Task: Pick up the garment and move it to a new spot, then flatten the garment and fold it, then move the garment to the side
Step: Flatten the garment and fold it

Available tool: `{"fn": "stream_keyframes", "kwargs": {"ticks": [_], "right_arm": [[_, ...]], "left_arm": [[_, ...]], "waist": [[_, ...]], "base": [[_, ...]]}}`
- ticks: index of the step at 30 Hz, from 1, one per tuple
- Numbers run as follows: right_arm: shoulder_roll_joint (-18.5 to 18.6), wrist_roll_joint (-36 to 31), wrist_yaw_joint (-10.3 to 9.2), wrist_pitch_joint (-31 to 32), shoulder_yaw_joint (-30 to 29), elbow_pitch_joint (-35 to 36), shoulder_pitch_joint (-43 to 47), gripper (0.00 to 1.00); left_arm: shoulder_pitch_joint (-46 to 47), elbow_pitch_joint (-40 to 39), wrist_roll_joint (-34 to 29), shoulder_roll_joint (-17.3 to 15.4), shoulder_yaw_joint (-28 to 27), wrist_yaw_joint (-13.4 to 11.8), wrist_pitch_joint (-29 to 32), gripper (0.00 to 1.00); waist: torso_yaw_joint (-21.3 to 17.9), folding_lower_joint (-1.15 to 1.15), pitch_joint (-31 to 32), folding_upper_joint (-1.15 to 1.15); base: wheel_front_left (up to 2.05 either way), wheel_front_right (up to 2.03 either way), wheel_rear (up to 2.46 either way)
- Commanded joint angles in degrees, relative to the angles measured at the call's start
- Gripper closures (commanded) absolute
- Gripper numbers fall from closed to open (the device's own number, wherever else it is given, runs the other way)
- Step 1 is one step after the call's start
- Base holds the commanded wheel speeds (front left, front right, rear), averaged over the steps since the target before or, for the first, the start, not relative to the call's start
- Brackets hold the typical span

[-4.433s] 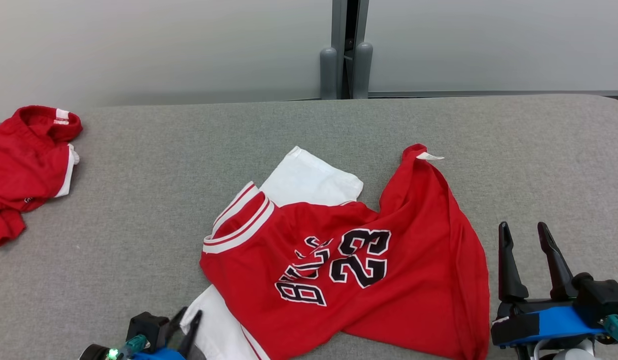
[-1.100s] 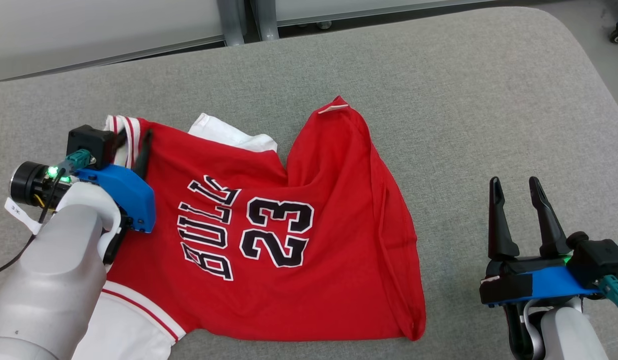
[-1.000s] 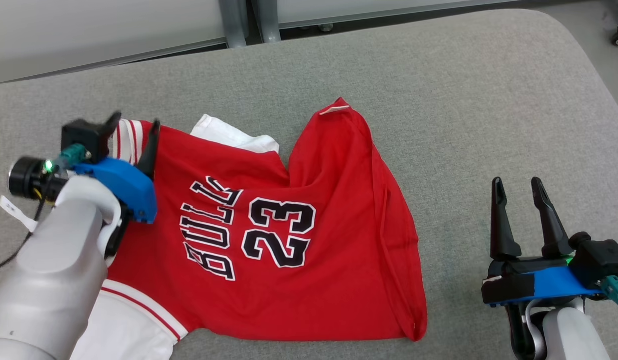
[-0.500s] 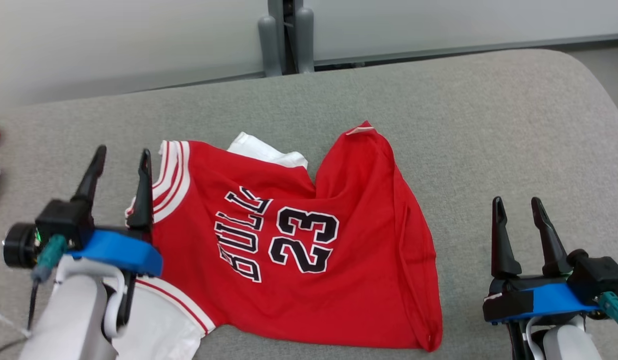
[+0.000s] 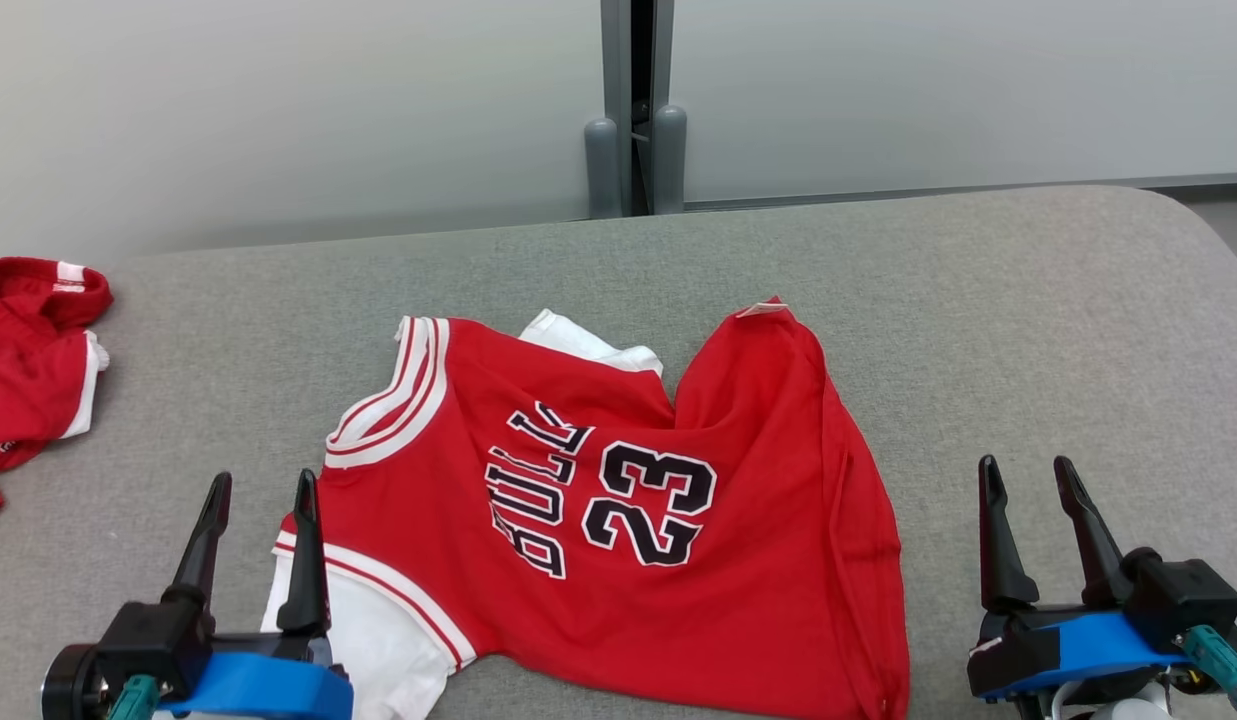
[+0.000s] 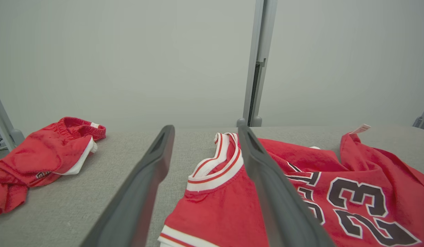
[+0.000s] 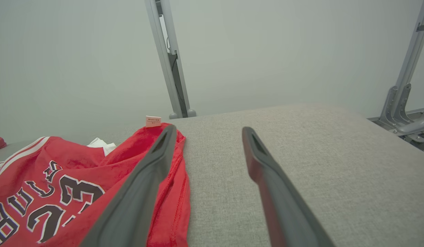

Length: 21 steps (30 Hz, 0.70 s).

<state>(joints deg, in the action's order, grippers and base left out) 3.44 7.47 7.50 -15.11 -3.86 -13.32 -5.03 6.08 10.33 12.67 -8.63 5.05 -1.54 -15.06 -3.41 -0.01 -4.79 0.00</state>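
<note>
The red jersey [image 5: 618,500] lies in the middle of the grey padded table [image 5: 978,280] with the printed number facing up, and I take it as the landmark for everything else. It is not flat: on its right side the cloth is bunched in long creases, and its far right corner stands up with a small label [image 5: 761,310]. One white sleeve [image 5: 378,630] spreads out at its near left corner, and a second white piece shows from under its far edge. The left gripper [image 5: 263,478] is just beside this near left corner, with its fingers spread and nothing between them. The right gripper [image 5: 1025,463] is to the right of the jersey's hem, a little apart from it, also spread and empty. I think they wait on both sides so that each can take one edge and pull the cloth smooth. Red shorts [image 5: 28,350] lie well apart, far left of the jersey.
</note>
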Motion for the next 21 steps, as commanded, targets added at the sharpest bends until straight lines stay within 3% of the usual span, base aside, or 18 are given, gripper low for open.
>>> {"fn": "stream_keyframes", "kwargs": {"ticks": [1,14,21], "right_arm": [[0.5,-0.3,-0.02,0.0,0.0,-0.6,0.6,0.0],[2.7,-1.3,-0.02,0.0,3.7,-4.4,-3.0,0.0],[4.6,-2.8,-0.02,0.0,6.8,-14.4,-9.7,0.0]], "left_arm": [[-1.6,-0.8,-1.0,0.5,-1.2,0.7,-0.1,0.0],[-2.6,-3.2,-5.8,3.9,-4.9,4.4,-0.2,0.0],[-1.6,-2.8,-6.9,4.8,-4.7,5.6,-0.2,0.0]], "waist": [[0.5,0.01,0.5,0.0],[2.1,0.01,1.0,0.0],[3.2,0.01,-0.4,0.0]], "base": [[0.0,0.0,0.0],[0.0,0.0,0.0],[0.0,0.0,0.0]]}}
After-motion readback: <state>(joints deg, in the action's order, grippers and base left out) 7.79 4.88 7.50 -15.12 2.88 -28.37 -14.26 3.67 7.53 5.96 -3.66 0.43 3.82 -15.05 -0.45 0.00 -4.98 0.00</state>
